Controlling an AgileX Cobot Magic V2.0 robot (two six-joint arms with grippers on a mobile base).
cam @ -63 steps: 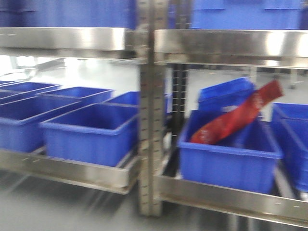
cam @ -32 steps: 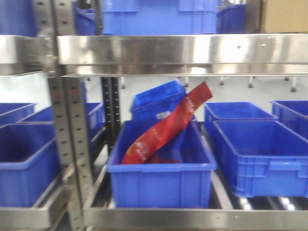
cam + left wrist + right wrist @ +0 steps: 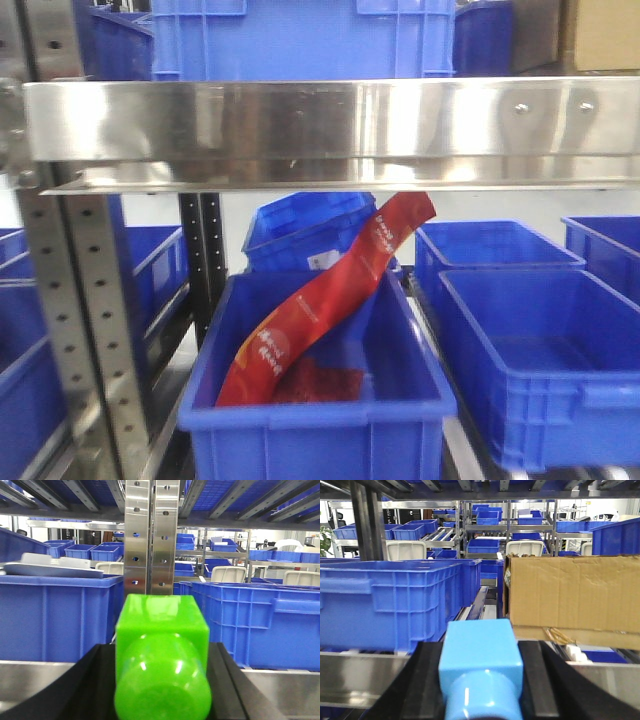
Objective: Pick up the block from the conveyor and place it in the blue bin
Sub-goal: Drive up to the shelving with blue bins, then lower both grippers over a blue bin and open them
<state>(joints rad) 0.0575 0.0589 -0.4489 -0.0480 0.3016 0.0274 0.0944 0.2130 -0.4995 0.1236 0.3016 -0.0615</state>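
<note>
Left gripper [image 3: 162,690] pinches green block [image 3: 160,625], right gripper [image 3: 482,695] light-blue block [image 3: 480,645]; either may clip the shelf rail [image 3: 330,125] above the bin [image 3: 310,440].

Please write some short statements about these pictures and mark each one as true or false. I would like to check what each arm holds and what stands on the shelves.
1. The left tool holds a green block. True.
2. The right tool holds a red block. False: it holds a light blue block.
3. In the front view, a red packet leans out of a blue bin. True.
4. In the right wrist view, the cardboard box is on the left side of the picture. False: it is on the right side.
</note>
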